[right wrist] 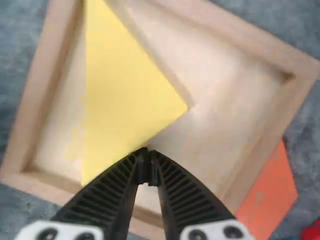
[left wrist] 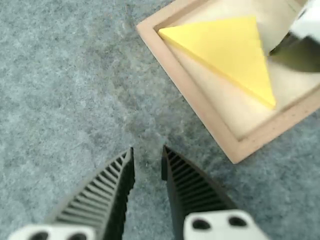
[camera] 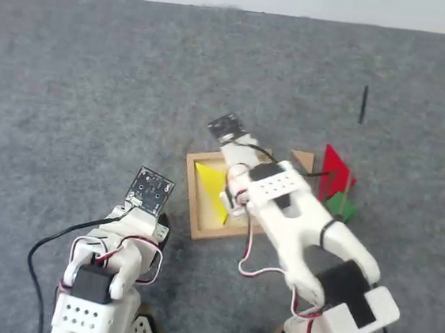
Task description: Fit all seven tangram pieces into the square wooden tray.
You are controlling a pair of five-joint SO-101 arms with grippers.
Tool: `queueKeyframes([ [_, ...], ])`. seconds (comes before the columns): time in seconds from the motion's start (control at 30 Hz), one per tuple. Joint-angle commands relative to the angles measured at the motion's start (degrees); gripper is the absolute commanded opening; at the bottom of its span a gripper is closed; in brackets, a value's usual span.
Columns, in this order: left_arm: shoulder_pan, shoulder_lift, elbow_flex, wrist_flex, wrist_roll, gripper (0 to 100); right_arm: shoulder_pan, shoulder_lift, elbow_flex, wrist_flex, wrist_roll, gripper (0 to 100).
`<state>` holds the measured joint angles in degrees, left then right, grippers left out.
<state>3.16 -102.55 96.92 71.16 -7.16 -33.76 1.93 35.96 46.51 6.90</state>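
Right arm (camera: 311, 231): raised closest to the high camera, reaching over the tray's right part and hiding much of it.
Worktop (camera: 96, 82): grey and felt-like, carrying everything.
Tray (camera: 192, 199): square and wooden, lying ahead of both arms. It holds one piece, and the floor that shows around it is plain wood (right wrist: 35, 90).
Yellow triangle (camera: 211, 183): flat inside the tray, near the wall on the left arm's side, with a strip of floor between (left wrist: 225, 47).
Loose pieces: red piece (camera: 334, 169) and green piece (camera: 339, 204) lie on the worktop beyond the tray's right side, partly behind the arm. Whether they touch is unclear. The orange piece (right wrist: 265, 195) sits just beside an outer tray corner.
Right claw (right wrist: 146, 156): tips pressed together with nothing held, at the triangle's edge (right wrist: 120, 95). I cannot tell whether they touch it.
Left claw (left wrist: 148, 150): narrow gap with nothing between, over the worktop near the tray's rim (left wrist: 195, 95).
Dark stick (camera: 363, 104): thin, lying well apart from the rest.
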Motion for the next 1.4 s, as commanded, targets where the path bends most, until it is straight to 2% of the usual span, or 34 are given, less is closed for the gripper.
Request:
queueKeyframes([
  [0.0, 0.09, -0.09, -0.4, 0.26, 0.35, 9, -4.18, -0.57, -2.81, -0.92, 0.88, 0.6],
  [0.23, 0.09, -0.09, -0.4, 0.26, 0.35, 9, -8.31, -0.57, -2.73, -1.45, 0.88, 0.6],
  [0.4, 0.09, -0.09, -0.4, 0.26, 0.35, 9, -6.11, -1.71, -2.81, 0.57, 0.88, 0.6],
  [0.67, 0.09, -0.09, -0.4, 0.26, 0.35, 9, 2.15, -22.29, -2.64, 15.78, 1.14, 0.6],
  [0.73, 0.09, -0.09, -0.4, 0.26, 0.35, 9, 4.35, -27.56, -2.81, 20.97, 5.27, 0.6],
  [0.83, 0.09, -0.09, -0.4, 0.26, 0.35, 9, 12.44, -32.22, -2.99, 25.45, 12.66, 0.6],
  [0.97, 0.09, -0.09, -0.4, 0.26, 0.35, 9, 24.04, -30.2, -3.78, 25.63, 15.74, 0.7],
  [1.03, 0.09, -0.09, -0.4, 0.26, 0.35, 9, 27.03, -27.3, -3.78, 24.66, 17.49, 3.9],
  [1.17, 0.09, -0.09, -0.4, 0.26, 0.35, 9, 31.78, -20.7, -3.78, 19.82, 16.88, 19.1],
  [1.27, 0.09, -0.09, -0.4, 0.26, 0.35, 9, 32.66, -15.78, -4.84, 15.6, 10.2, 27.6],
  [1.37, 0.09, -0.09, -0.4, 0.26, 0.35, 9, 31.43, -9.89, -9.41, 14.11, 3.87, 28.1],
])
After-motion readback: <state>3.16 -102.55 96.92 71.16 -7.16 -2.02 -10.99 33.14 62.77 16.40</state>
